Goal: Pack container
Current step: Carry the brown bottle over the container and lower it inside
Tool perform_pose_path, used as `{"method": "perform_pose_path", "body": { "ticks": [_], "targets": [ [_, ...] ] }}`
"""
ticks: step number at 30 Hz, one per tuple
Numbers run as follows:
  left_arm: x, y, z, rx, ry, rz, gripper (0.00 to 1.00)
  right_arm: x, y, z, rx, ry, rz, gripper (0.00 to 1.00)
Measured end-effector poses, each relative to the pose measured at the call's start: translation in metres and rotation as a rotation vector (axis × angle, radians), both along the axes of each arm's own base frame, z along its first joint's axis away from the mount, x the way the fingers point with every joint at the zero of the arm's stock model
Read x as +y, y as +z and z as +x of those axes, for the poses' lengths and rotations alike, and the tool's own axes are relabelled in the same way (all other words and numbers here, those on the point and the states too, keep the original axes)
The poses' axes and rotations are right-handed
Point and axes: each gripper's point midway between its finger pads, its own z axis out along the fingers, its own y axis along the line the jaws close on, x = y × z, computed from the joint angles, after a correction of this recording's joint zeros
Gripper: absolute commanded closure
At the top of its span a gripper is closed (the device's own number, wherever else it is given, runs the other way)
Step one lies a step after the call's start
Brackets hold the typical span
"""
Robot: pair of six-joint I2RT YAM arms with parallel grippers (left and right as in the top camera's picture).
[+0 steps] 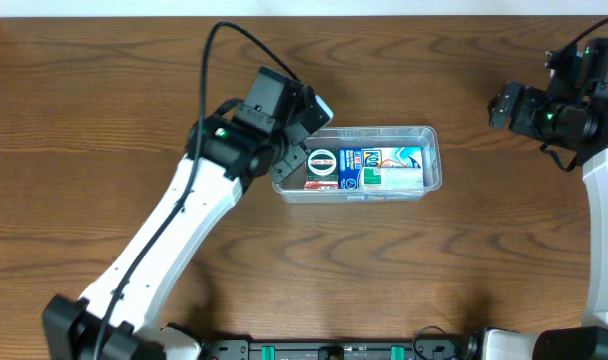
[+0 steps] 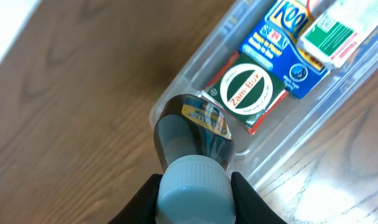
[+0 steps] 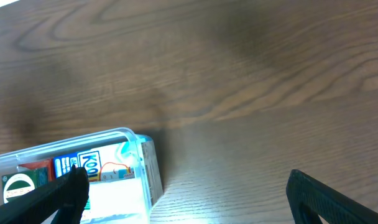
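Over the left end of the container (image 1: pixel 434 165), a small dark bottle (image 2: pixel 192 134) is held by its grey cap (image 2: pixel 194 186) in the left gripper (image 2: pixel 195 198), whose jaws are closed narrowly on it. The clear tub is seen at the middle of the wooden surface (image 1: pixel 134 60). The right gripper (image 3: pixel 189 198) is shown wide and empty, well apart to the right.

Only a narrow gap appears to be left between the tub's end wall and a square box (image 2: pixel 247 89). If the bottle is lowered off line, the rim could be struck and the light tub shoved or tipped. If it is released too far in, it could be left perched on the box and roll. Because it is held by the cap alone, it could also swing or slip.

"Zam-Buk" can be read on the green-and-white box. "Koo" is made out on a blue packet (image 2: pixel 282 43). Print on a white-and-green packet (image 2: pixel 335 31) and on the bottle's yellow label cannot be read.
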Motion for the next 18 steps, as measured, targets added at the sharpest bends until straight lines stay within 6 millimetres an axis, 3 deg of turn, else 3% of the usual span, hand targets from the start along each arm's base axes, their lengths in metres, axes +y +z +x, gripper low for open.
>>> {"method": "perform_pose_path", "body": {
  "ticks": [7,18],
  "targets": [
    [0.003,-0.033,-0.006,0.112,-0.003,0.063,0.90,0.000,0.000,0.000,0.000,0.000,0.000,0.01],
    [-0.002,-0.050,-0.011,0.176,-0.045,0.067,0.89,0.000,0.000,0.000,0.000,0.000,0.000,0.01]
  ]
}}
